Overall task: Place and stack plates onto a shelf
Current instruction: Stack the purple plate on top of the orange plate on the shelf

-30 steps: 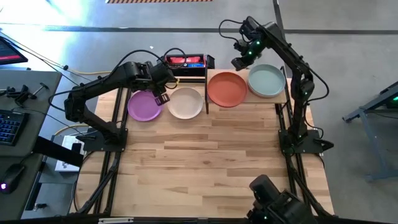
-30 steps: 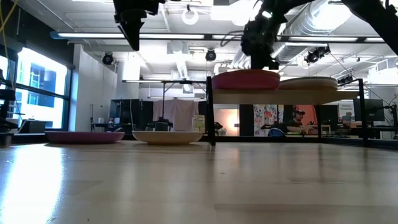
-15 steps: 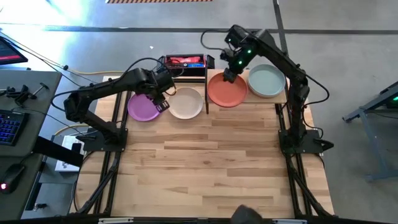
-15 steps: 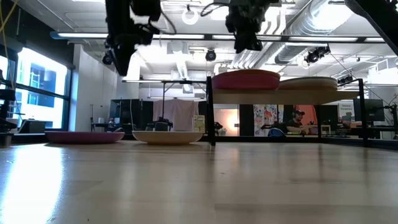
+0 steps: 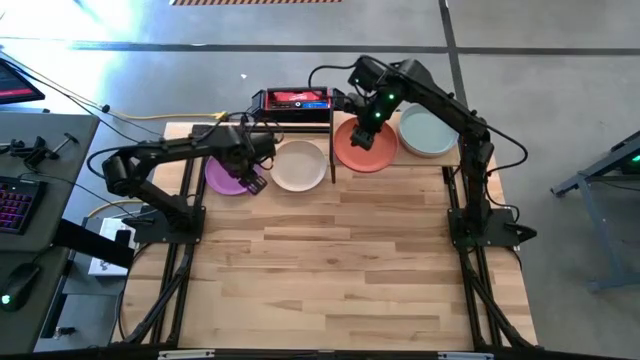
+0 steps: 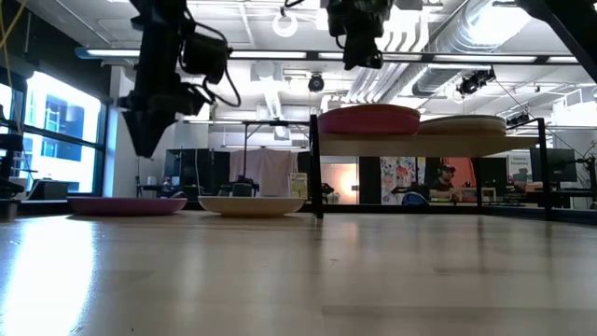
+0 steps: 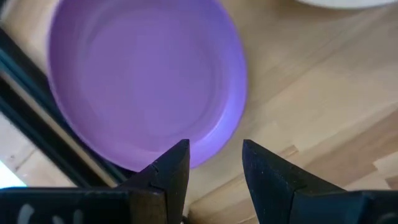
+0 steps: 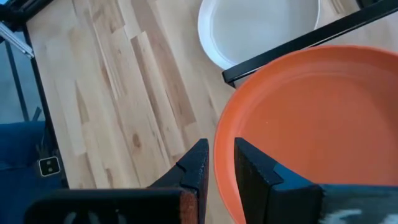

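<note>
The purple plate [image 5: 228, 172] [image 7: 143, 81] and the cream-white plate [image 5: 299, 165] [image 6: 250, 205] lie flat on the tabletop at its far side. The orange plate [image 5: 364, 146] [image 8: 311, 130] and the pale teal plate [image 5: 430, 131] rest side by side on the shelf [image 6: 410, 146]. My left gripper [image 5: 256, 180] [image 7: 214, 155] hovers open over the purple plate's right rim, above it in the low view [image 6: 145, 140]. My right gripper [image 5: 366, 128] [image 8: 219, 162] hangs well above the orange plate [image 6: 368, 119], fingers narrowly apart. All four plates are in view.
A red-and-black box [image 5: 295, 100] sits at the table's far edge behind the cream-white plate. The shelf's black end frame [image 5: 332, 150] [image 8: 298, 46] stands between the cream-white and orange plates. Bare slatted tabletop [image 5: 340, 260] fills the near half.
My left gripper has come down and toward the near edge, from above the purple plate's far rim to just over its right rim. My right gripper has swung toward the table's left, from beyond the shelf's far edge to above the orange plate. No plate has moved.
</note>
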